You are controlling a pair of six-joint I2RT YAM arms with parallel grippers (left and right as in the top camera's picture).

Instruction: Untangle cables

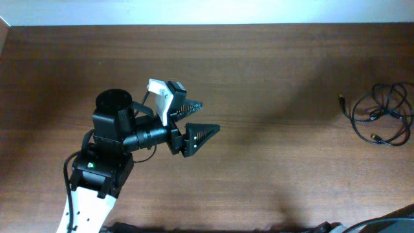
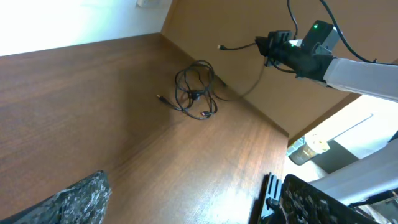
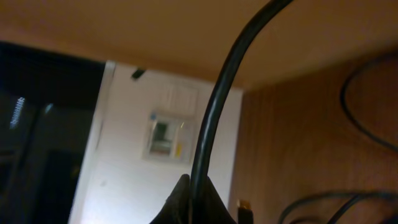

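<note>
On the left arm (image 1: 123,133) we see stacked black cylindrical housings, a white base link (image 1: 87,207), a small green indicator (image 1: 91,164) and a white wrist bracket (image 1: 160,97). Its fingers (image 1: 197,136) are black ribbed wedges. The right arm (image 2: 354,74) shows us a white tube, a black joint, a green light (image 2: 319,26) and thin black wires (image 2: 290,14).
</note>
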